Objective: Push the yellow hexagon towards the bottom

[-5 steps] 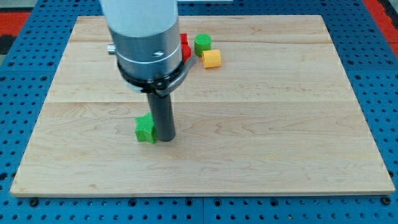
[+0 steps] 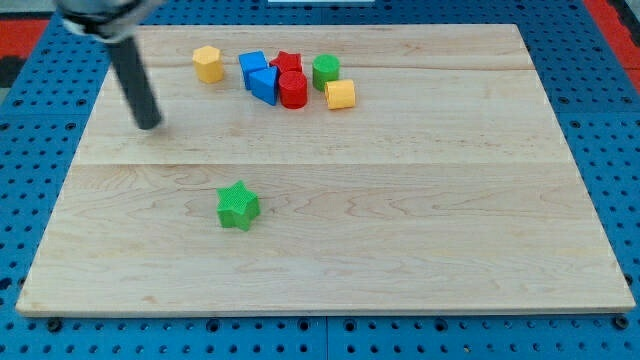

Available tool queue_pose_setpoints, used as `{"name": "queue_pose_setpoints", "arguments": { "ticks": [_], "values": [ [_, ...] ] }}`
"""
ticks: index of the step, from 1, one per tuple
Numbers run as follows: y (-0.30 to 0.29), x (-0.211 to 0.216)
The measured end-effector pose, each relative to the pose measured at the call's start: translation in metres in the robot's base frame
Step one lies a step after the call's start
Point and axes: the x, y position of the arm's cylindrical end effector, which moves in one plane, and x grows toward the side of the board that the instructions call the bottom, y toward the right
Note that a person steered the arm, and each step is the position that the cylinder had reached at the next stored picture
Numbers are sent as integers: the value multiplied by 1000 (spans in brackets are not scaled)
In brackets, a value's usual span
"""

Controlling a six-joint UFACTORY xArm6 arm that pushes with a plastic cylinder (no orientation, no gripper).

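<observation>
The yellow hexagon (image 2: 207, 63) sits near the board's top, left of the block cluster. My tip (image 2: 149, 125) moves low over the board below and to the left of the hexagon, apart from it, with a clear gap between them. The rod rises up and to the left out of the view's top.
To the hexagon's right stand two blue blocks (image 2: 259, 76), a red star (image 2: 288, 63), a red cylinder (image 2: 293, 90), a green cylinder (image 2: 325, 71) and a yellow cylinder-like block (image 2: 341, 95). A green star (image 2: 237, 206) lies lower down. The wooden board (image 2: 400, 200) lies on a blue pegboard.
My tip has moved from beside the green star up and to the left, to below-left of the yellow hexagon. The arm's body no longer covers the top blocks. The green star has not moved.
</observation>
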Motion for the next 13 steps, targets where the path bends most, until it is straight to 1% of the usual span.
{"name": "queue_pose_setpoints", "arguments": {
  "ticks": [1,2,3,4,5,6,7,8,9,10,11,12,13],
  "values": [
    [-5,-46],
    [22,-103],
    [46,-125],
    [103,-125],
    [134,-116],
    [132,-81],
    [106,-69],
    [127,-110],
    [94,-117],
    [73,-53],
    [58,-20],
    [62,-36],
    [52,-40]
  ]
}}
